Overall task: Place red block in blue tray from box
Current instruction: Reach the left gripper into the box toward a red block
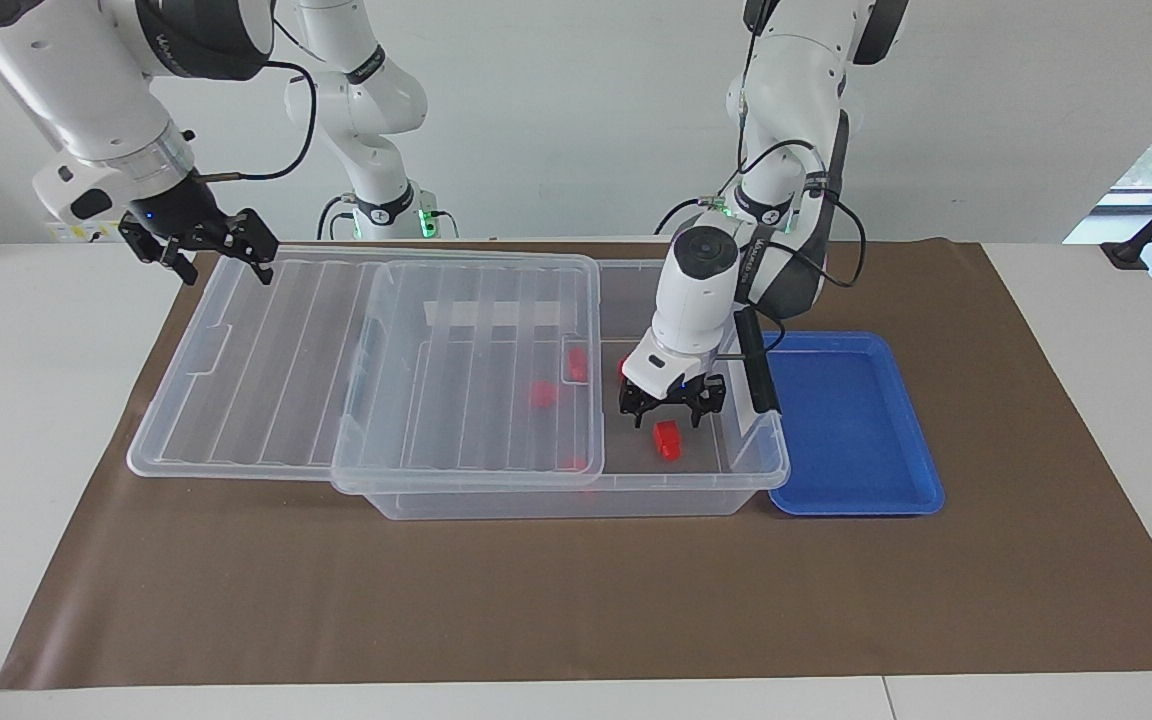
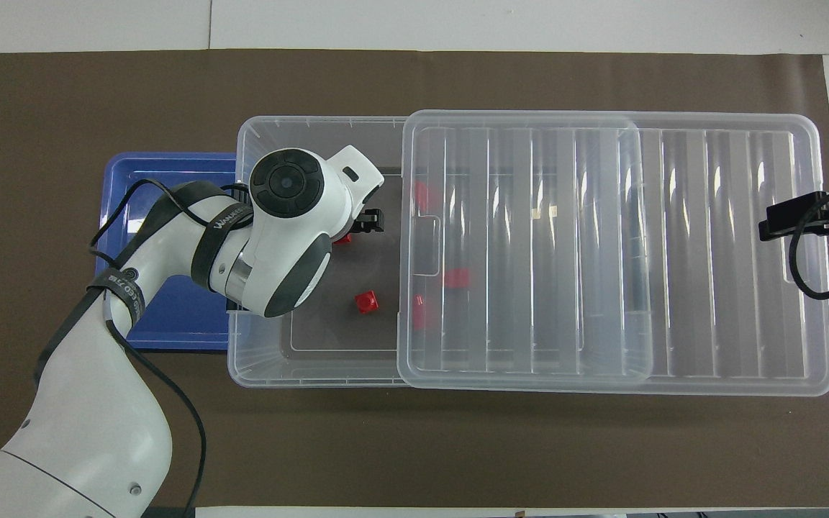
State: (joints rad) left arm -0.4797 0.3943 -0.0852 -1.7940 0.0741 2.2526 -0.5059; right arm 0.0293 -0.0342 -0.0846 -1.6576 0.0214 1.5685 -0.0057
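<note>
Your red block (image 1: 667,438) lies in the box's (image 1: 576,500) uncovered end beside the blue tray (image 1: 851,425). Left gripper (image 1: 671,408) is down just above it, fingers spread, holding nothing: the pick step. Next, lower and close. Right gripper (image 1: 204,250) waits open over the lid (image 1: 266,350).

Brown mat (image 1: 576,600) covering white table (image 1: 36,400).

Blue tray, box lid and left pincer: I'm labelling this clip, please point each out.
blue tray (image 1: 851,420): facing view, bare floor.
box lid (image 1: 266,350): facing view, ribbed top.
left pincer (image 1: 672,403): facing view, between fingertips.
</note>
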